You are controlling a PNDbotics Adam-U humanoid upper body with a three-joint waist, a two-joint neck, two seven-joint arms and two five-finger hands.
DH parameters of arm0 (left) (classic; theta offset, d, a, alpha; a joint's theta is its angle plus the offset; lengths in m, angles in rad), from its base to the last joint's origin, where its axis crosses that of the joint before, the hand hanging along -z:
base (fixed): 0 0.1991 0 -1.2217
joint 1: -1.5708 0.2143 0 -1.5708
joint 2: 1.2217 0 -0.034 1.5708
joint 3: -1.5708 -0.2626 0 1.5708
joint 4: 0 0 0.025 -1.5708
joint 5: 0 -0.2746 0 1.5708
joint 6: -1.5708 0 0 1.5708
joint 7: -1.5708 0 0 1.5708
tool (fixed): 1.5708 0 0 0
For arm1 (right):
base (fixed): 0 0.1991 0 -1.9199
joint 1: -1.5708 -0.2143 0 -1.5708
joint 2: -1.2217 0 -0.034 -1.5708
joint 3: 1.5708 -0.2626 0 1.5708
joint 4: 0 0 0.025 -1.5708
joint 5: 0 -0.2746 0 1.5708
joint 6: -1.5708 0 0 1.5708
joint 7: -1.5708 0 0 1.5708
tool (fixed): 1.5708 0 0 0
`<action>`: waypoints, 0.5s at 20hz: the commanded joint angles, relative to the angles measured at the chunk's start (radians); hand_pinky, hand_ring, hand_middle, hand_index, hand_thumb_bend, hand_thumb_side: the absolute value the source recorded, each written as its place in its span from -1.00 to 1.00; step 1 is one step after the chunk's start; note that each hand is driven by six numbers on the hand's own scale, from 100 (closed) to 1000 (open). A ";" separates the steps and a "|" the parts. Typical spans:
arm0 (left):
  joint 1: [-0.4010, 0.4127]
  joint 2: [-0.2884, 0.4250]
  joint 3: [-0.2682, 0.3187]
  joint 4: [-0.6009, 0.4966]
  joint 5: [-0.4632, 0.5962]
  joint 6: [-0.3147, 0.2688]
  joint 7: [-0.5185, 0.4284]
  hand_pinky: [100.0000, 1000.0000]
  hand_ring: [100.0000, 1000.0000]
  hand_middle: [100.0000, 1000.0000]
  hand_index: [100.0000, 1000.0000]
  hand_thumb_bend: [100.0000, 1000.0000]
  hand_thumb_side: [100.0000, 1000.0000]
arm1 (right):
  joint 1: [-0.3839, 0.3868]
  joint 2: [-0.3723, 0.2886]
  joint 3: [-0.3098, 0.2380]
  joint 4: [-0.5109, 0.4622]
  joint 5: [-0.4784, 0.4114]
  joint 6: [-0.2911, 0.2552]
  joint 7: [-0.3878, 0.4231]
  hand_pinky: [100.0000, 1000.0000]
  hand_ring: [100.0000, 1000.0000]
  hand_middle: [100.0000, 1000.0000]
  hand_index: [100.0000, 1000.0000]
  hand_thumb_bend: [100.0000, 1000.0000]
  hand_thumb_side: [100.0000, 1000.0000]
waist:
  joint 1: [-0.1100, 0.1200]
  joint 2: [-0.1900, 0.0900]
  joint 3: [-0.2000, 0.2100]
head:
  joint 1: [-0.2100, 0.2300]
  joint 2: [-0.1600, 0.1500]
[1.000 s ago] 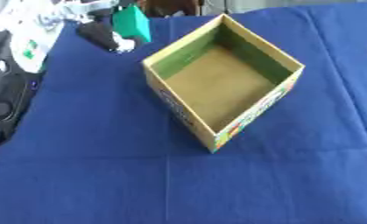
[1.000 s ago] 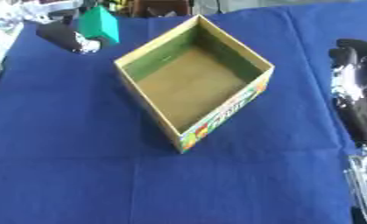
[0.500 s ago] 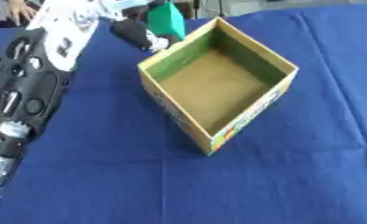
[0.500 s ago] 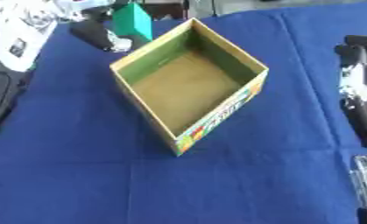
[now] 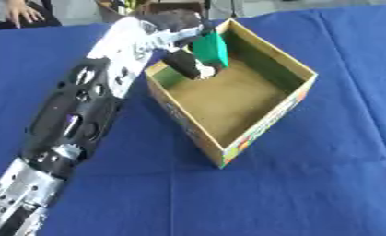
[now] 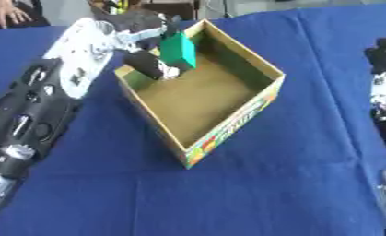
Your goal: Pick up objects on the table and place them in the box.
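Box position: on the blue tablecloth, turned so that one corner points toward me; the near outer wall along that corner carries a coloured printed pattern. Inner walls are green, and the brown floor is bare where visible.

My left arm enters from the lower left and runs diagonally up toward the far left corner of the box (black housing near me, silver and white sections farther out).

My left hand is positioned over the far left part of the box opening. Its fingers are curled round a green block, which hangs tilted above the box interior, inside the line of the rim. Whether the block touches the far wall cannot be told. A dark part of the hand with a small white piece at its end sits just below the block, also over the interior.

My right hand shows at the right edge of the right eye view, beside the box and well apart from it. It is dark and partly cut off by the frame; I cannot tell whether its fingers are straight or curled.
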 commanded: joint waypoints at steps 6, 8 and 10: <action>0.016 -0.062 -0.001 0.040 -0.134 -0.018 0.027 -0.28 0.12 0.20 0.42 -1.00 0.07 | -0.016 -0.014 -0.002 -0.019 -0.012 -0.005 -0.006 0.53 0.40 0.08 0.39 -1.00 0.10 | -0.009 -0.014 -0.005 | 0.008 -0.022; 0.021 -0.077 0.002 0.062 -0.157 -0.032 0.036 -0.26 0.14 0.23 0.47 -1.00 0.09 | -0.018 -0.011 -0.001 -0.019 -0.012 -0.004 -0.004 0.53 0.40 0.08 0.39 -1.00 0.10 | -0.009 -0.012 -0.008 | 0.009 -0.023; 0.023 -0.084 0.004 0.078 -0.171 -0.046 0.046 -0.18 0.23 0.34 0.62 -1.00 0.20 | -0.019 -0.009 -0.001 -0.019 -0.011 -0.003 -0.002 0.53 0.40 0.08 0.39 -1.00 0.10 | -0.008 -0.010 -0.009 | 0.009 -0.023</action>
